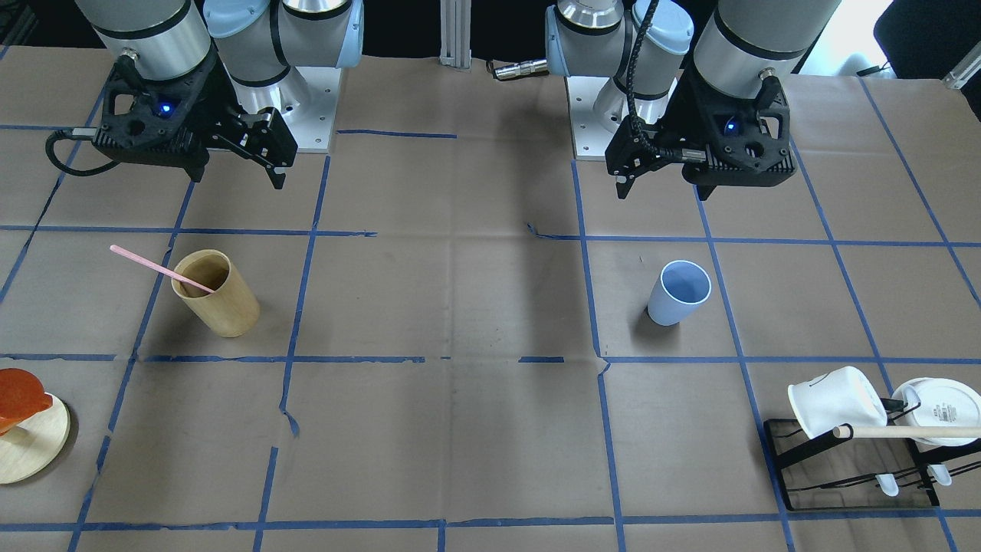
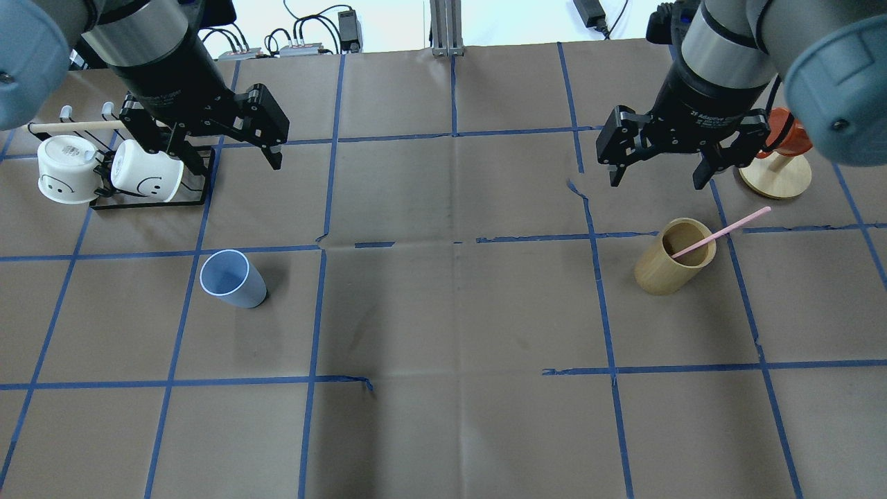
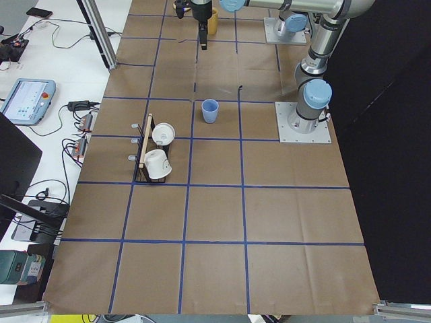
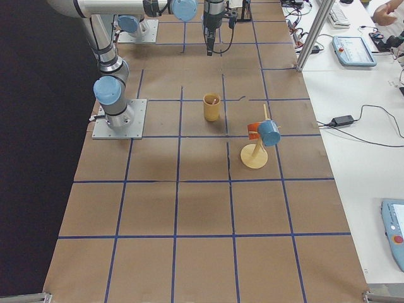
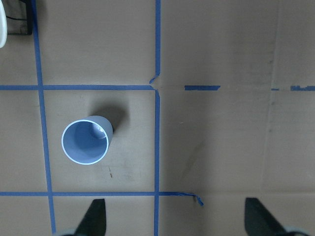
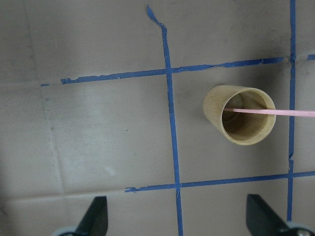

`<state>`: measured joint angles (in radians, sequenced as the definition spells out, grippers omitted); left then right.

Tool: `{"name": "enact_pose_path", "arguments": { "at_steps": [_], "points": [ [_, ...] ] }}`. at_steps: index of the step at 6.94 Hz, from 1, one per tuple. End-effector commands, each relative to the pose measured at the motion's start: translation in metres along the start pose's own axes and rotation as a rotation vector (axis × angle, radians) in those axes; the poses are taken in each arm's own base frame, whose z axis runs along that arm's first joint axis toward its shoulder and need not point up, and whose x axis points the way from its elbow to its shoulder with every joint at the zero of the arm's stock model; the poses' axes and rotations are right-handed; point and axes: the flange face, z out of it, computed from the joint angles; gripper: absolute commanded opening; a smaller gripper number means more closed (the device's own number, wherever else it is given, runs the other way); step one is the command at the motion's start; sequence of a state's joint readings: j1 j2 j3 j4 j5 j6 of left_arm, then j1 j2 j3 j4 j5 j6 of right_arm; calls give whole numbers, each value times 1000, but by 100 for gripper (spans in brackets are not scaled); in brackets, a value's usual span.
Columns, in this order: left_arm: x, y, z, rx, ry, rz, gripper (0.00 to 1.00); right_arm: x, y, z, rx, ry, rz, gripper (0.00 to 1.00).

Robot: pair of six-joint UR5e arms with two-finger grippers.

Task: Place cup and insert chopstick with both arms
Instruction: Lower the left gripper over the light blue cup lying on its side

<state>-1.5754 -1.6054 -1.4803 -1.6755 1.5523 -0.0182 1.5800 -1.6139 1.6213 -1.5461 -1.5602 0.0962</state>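
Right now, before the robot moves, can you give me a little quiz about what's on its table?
1. True or false: the chopstick lies flat on the table.
2. Pick one: the cup standing empty on the left gripper's side is A) red, B) light blue, C) green.
3. Fill the gap: the left gripper and the right gripper both hold nothing, and their fingers are wide ____.

Key: 1 false, it leans inside the wooden cup, its top end sticking out over the rim. 2 B. 3 open.
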Motion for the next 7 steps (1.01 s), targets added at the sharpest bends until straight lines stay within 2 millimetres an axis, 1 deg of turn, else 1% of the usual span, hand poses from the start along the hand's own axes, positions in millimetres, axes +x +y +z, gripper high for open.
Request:
{"name": "enact_pose_path", "arguments": {
  "at_steps": [1,2,3,4,5,6,7],
  "points": [
    [0,-1,-1,3,3,3,100,0,3,-2,4,-1,-3,100],
    [-1,-1,-12,27,9,11,100,0,0,2,-3,0,-6,100],
    [0,-7,-5,29,12,17,100,0,1,-1,4,-1,-6,100],
    [-9,-11,4,32,5,58,99,0,1,0,3,-2,-6,100],
    [-49,-24,21,-5,0,-10,98,0,-1,2,0,-2,-9,100],
    [-94,-33,36,-39,15,-74,98,0,-1,1,9,-1,-7,100],
    [-115,-33,64,-84,28,-32,99,0,-2,2,8,-1,-7,100]
  ]
}}
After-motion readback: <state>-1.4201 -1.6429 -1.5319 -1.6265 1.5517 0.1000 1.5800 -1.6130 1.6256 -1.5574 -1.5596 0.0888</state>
